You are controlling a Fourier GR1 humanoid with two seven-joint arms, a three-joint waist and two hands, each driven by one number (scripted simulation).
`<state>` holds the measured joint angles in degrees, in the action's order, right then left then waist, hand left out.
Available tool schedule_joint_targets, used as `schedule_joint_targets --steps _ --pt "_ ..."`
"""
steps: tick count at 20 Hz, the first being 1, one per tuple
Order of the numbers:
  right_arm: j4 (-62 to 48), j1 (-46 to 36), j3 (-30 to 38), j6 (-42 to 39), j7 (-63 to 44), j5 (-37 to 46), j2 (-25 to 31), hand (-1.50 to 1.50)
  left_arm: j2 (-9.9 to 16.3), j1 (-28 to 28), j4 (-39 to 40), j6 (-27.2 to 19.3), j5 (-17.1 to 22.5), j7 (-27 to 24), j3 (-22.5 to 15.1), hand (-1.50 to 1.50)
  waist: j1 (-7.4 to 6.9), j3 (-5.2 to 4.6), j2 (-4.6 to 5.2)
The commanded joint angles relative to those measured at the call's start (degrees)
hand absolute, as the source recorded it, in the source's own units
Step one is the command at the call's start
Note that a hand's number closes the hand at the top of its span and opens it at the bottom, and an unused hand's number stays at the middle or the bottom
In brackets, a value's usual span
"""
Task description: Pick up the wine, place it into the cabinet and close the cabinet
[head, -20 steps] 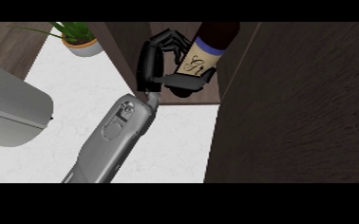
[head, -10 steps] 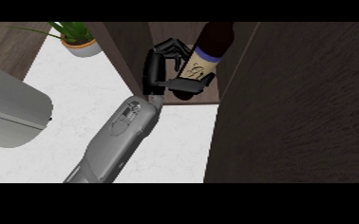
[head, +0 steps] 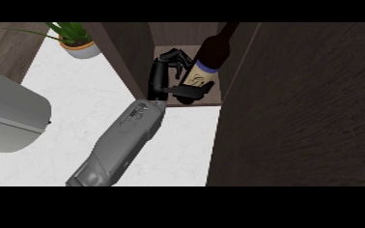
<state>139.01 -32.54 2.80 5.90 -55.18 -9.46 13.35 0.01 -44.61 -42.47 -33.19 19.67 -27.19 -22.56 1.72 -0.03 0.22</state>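
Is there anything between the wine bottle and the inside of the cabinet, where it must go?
Nothing visible. The wine bottle is already in the open cabinet, over its shelf, with the hand curled round its lower part. The cabinet door stands open at the right, out of the way.

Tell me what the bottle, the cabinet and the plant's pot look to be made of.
Bottle: likely dark glass, smooth, with a pale paper-like label and a blue band.
Cabinet: dark brown wood or wood veneer, matte; fine grain lines show on its door.
Pot: pale, plain, with an orange rim; perhaps ceramic or plastic, hard to tell.
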Motion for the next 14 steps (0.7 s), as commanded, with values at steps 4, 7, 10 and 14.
schedule_joint_targets --steps 4,7,10,14 --pt "1.17 2.43 0.61 -1.95 3.73 -3.44 -0.99 -1.50 0.00 -3.33 10.18 -0.04 4.82 -7.92 -0.05 1.50 0.30 0.00 0.27" --pt "4.44 1.72 0.67 -1.09 -0.86 -4.25 -0.10 -1.50 -0.01 -3.18 11.77 0.63 7.69 -10.61 0.42 1.50 0.79 -0.03 0.20" --pt "2.07 -2.53 7.70 -1.86 -3.04 -10.26 2.94 -1.50 -0.01 -4.09 13.80 2.10 7.76 -12.86 2.66 1.50 0.47 0.00 0.07" --pt "3.66 -2.63 1.76 0.18 -3.80 -5.85 0.02 -1.50 -0.01 -6.12 17.29 4.12 12.97 -15.20 6.94 1.50 1.61 -0.08 0.35"
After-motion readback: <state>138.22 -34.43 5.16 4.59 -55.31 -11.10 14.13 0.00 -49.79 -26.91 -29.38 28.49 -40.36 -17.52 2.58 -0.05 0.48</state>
